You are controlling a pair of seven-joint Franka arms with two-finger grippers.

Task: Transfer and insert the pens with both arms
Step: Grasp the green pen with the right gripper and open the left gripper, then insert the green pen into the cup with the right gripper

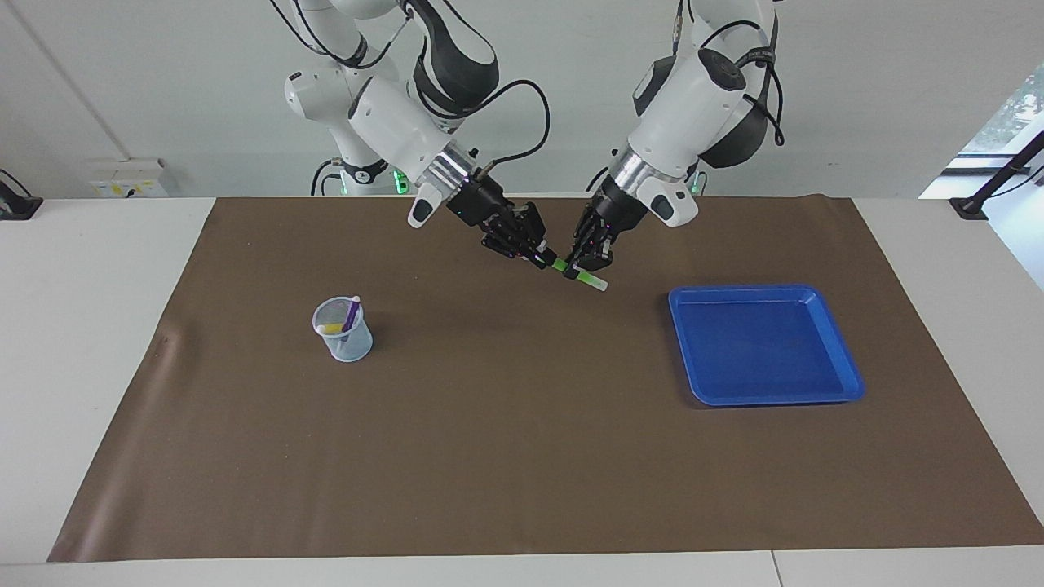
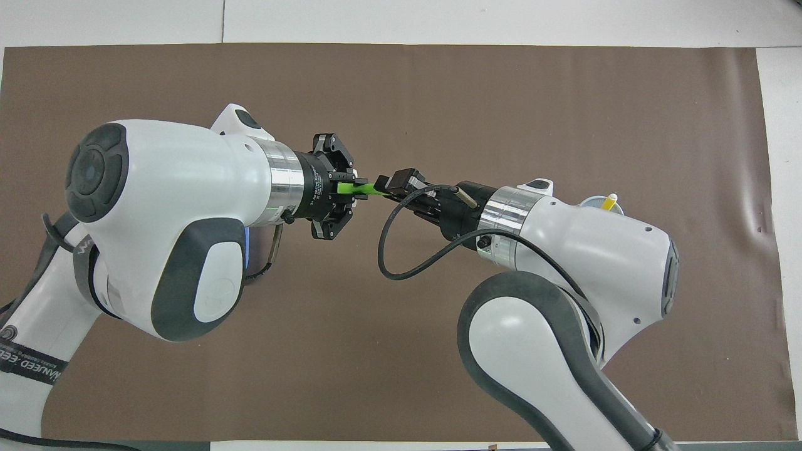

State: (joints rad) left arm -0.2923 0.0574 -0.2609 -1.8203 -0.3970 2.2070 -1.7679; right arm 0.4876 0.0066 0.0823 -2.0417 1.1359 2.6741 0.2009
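**A robotics lab**

Two white jointed arms (image 1: 391, 122) stand at a white table (image 1: 90, 326) under a brown mat (image 1: 522, 456), before a bare pale wall. A wall socket box (image 1: 130, 181) sits at the frame's left, a window (image 1: 1007, 114) at upper right.

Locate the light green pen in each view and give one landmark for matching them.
Facing view: the light green pen hangs above the brown mat, top centre, between the right gripper and the left gripper, pale cap toward the blue tray.
Overhead view: the pen is a short green strip centre-left, between the same two grippers.
Shared landmark: the mesh cup, whose rim shows by the right arm's wrist overhead.
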